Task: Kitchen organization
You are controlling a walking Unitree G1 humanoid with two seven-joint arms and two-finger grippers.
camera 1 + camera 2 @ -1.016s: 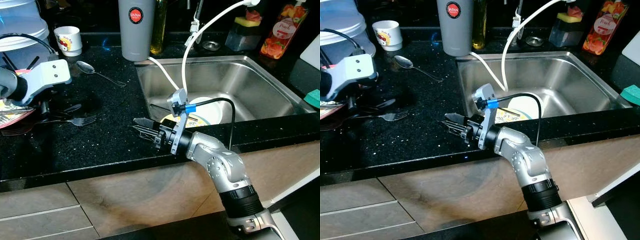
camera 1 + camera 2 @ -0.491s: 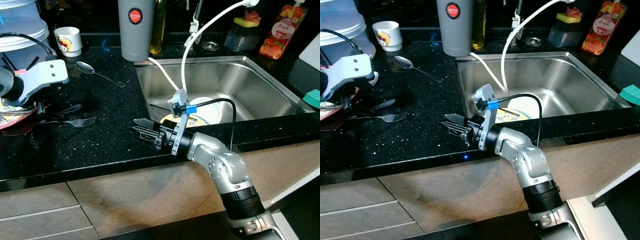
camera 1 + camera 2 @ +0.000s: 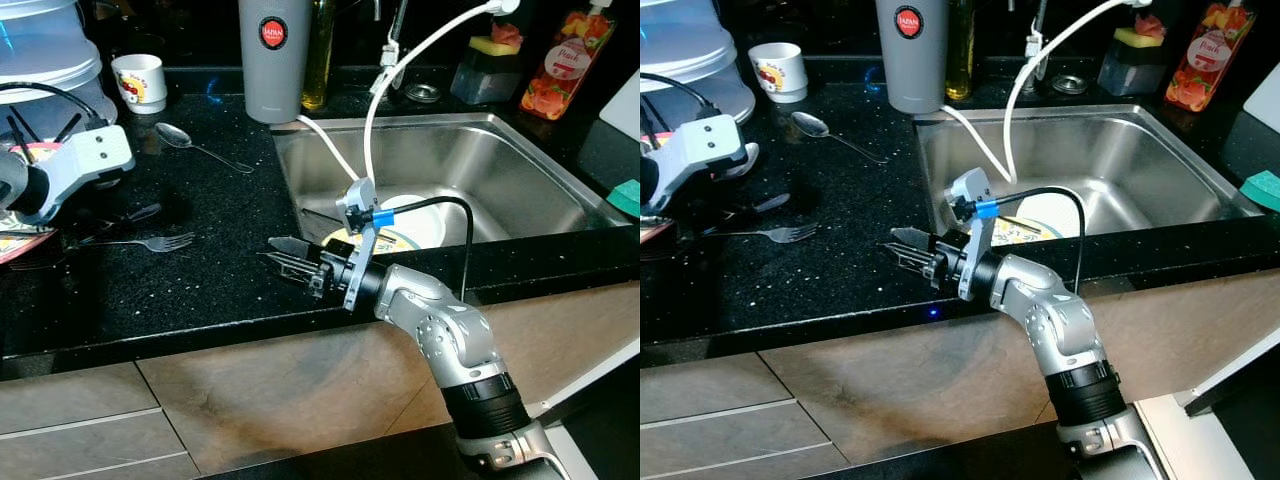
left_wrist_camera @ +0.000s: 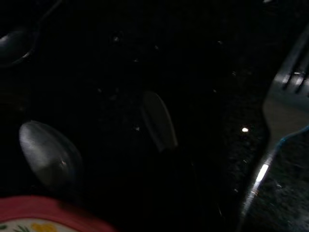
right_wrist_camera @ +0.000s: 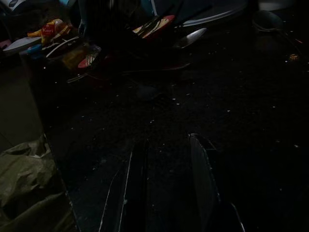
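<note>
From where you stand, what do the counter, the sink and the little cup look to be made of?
Counter: dark polished stone, probably granite, with glittery specks. Sink: brushed stainless steel, going by its dull silver sheen. Cup: glossy white ceramic, it seems, with a printed picture.

The right arm (image 3: 440,330) is jointed silver metal with a ribbed black collar near its base. A black cable with a blue band loops from a small grey camera mount above its wrist. Its gripper (image 3: 285,256) has two long black fingers. The left wrist (image 3: 75,165) carries a white housing with two dark screws and a black cable.
</note>
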